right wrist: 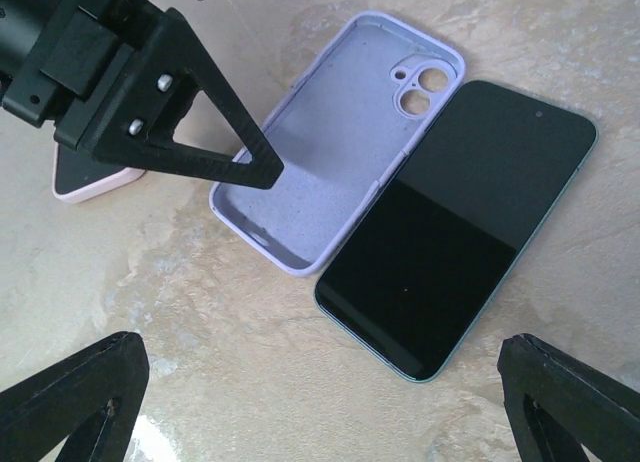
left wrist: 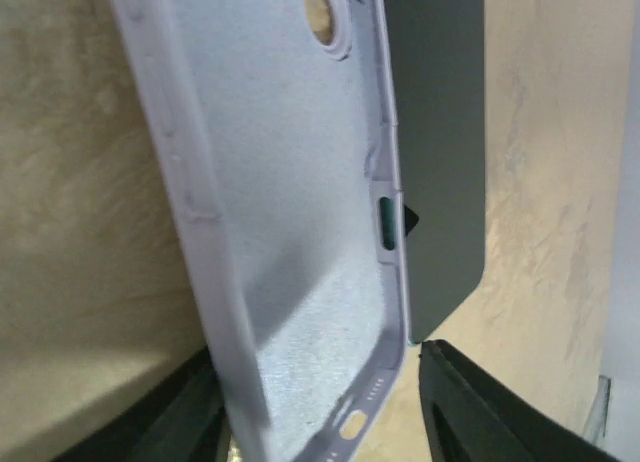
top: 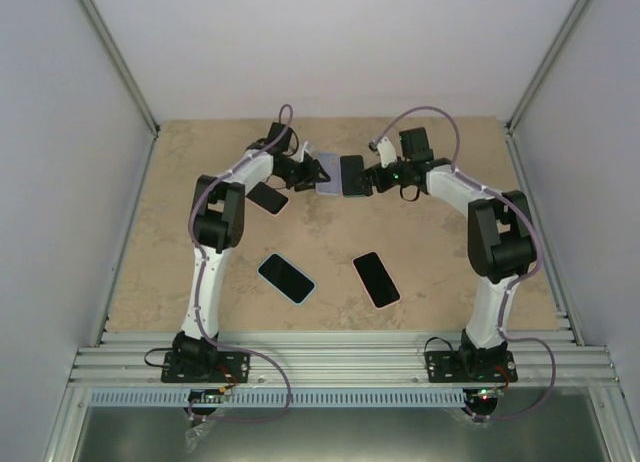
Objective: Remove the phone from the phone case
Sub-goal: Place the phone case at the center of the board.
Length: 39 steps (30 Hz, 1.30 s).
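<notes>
The empty lilac phone case (right wrist: pixel 330 152) lies open side up on the table. The phone (right wrist: pixel 460 232), black screen up with a teal rim, lies right beside it, touching its long edge. In the top view the case (top: pixel 325 167) and the phone (top: pixel 352 175) sit between both arms at the back. My left gripper (left wrist: pixel 315 367) is open and straddles the case's (left wrist: pixel 290 182) bottom end, with a gap at its right finger; the phone (left wrist: pixel 440 162) is just beyond. My right gripper (right wrist: pixel 325 372) hangs wide open above the phone's near end, holding nothing.
A phone in a pink case (right wrist: pixel 95 182) lies under the left arm, seen as a dark phone (top: pixel 268 197) from above. Nearer the bases lie a phone in a light blue case (top: pixel 287 277) and a black phone (top: pixel 376 279). Walls enclose the table on three sides.
</notes>
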{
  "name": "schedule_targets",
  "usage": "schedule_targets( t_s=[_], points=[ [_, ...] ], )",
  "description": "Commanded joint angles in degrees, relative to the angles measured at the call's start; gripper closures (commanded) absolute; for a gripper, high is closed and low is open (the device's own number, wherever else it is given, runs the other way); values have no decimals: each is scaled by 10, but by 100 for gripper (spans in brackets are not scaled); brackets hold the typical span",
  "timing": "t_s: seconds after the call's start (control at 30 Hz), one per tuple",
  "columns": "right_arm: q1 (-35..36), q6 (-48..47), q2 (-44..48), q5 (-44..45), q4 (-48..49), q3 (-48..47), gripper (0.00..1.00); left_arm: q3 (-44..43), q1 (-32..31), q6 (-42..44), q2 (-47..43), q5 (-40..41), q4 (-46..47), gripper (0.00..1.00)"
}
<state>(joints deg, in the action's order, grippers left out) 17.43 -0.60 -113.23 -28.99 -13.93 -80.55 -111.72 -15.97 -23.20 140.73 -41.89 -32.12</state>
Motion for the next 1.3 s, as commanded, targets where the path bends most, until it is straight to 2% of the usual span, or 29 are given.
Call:
schedule_targets(
  t_s=[0.0, 0.13, 0.27, 0.47, 0.7, 0.83, 1.03, 1.27],
  points=[
    [-3, 4, 37, -14, 8, 19, 2, 10, -5, 17, -41, 71, -12, 42],
    [-3, 3, 56, -10, 10, 26, 2, 5, -4, 25, -66, 102, -21, 27],
    [-3, -5, 73, -2, 10, 27, 2, -3, -4, 41, -97, 138, -33, 2],
    [-3, -18, 111, 0, 16, 35, 2, 16, -4, 61, -169, 204, -37, 1],
    [4, -40, 124, 19, -20, 5, 2, 96, 13, 48, -282, 271, -15, 1],
    [39, -65, 115, 60, -44, -25, 2, 159, 37, 41, -351, 298, 4, 1],
    [116, -99, 64, 129, -69, -84, 2, 237, 69, 47, -439, 311, 14, 1],
    [193, -112, -39, 175, -87, -173, 2, 294, 103, 38, -493, 306, 42, 1]
  ],
)
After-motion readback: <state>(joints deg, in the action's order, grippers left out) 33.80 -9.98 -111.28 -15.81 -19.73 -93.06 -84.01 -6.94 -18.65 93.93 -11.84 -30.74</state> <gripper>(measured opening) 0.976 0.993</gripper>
